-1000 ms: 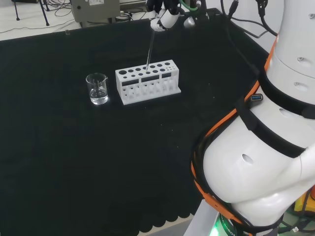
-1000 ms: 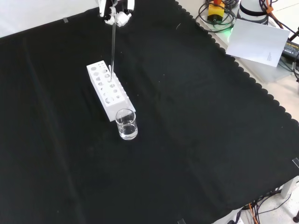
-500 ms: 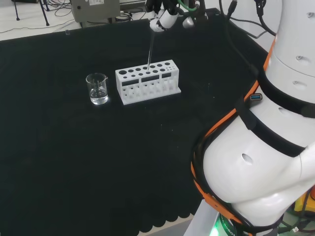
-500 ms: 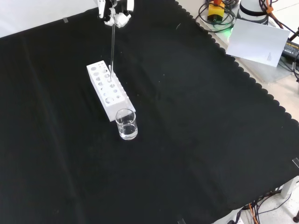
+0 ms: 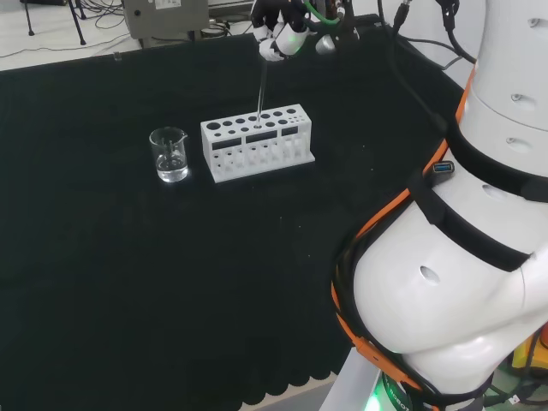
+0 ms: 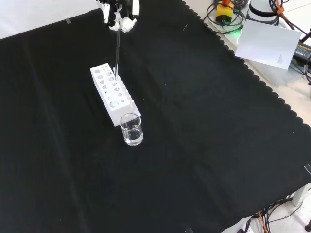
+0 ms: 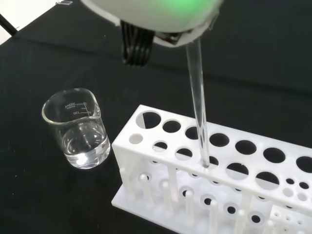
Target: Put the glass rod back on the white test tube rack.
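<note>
Our fingers are curled round the top of the glass rod [image 5: 260, 86], pinching it while the hand [image 5: 282, 34] hangs well above the white test tube rack [image 5: 257, 142]. The rod drops from the fingers almost straight down, its long axis close to upright with a slight lean, and its lower tip [image 7: 205, 163] sits at the rack's top plate, at or just inside one of the middle holes in the row nearer the wrist camera; we cannot tell how deep it has gone. In the front view the rod [image 6: 117, 53] meets the rack [image 6: 114, 94] about a third of the way along from its far end, and the hand [image 6: 120, 12] is directly above that point. So what matters for us is that the rod lies below the fingers and in line with a hole: we judge the next move to be a straight descent along the rod's own axis, keeping the lean small so the tip does not catch the hole's rim. A small beaker [image 5: 169, 154] holding a little clear liquid stands just beside the rack's end, clear of the rod's path.
</note>
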Motion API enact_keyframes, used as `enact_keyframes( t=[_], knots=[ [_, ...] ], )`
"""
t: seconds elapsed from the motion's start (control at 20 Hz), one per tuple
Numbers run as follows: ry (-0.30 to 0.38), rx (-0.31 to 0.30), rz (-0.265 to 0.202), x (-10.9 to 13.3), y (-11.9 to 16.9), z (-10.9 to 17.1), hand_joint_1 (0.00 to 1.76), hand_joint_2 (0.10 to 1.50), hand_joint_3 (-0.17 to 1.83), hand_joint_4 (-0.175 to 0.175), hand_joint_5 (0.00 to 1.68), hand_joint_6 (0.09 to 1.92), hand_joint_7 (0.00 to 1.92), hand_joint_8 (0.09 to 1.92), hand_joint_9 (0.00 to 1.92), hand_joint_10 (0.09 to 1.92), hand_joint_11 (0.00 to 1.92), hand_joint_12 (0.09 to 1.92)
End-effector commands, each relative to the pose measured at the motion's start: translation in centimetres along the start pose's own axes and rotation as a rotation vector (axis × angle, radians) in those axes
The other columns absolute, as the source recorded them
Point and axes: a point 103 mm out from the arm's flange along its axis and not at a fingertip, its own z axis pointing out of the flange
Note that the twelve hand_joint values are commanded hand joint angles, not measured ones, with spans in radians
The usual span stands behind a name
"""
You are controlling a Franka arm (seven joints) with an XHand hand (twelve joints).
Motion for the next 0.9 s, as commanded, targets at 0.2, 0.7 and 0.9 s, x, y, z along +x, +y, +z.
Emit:
enact_keyframes(
  t=[0.2,0.7,0.9],
  knots=[
    [0.003,0.032,-0.019,0.3,1.0,2.0,1.18,0.62,0.91,-0.175,1.09,1.10,1.42,1.38,1.88,1.18,1.91,1.11],
    [0.003,0.073,-0.042,0.4,2.5,4.2,1.18,0.62,0.91,-0.175,1.09,1.10,1.42,1.38,1.88,1.18,1.91,1.11],
    [-0.002,0.079,-0.050,0.5,3.0,4.6,1.18,0.62,0.91,-0.175,1.09,1.10,1.42,1.38,1.88,1.18,1.91,1.11]
  ],
)
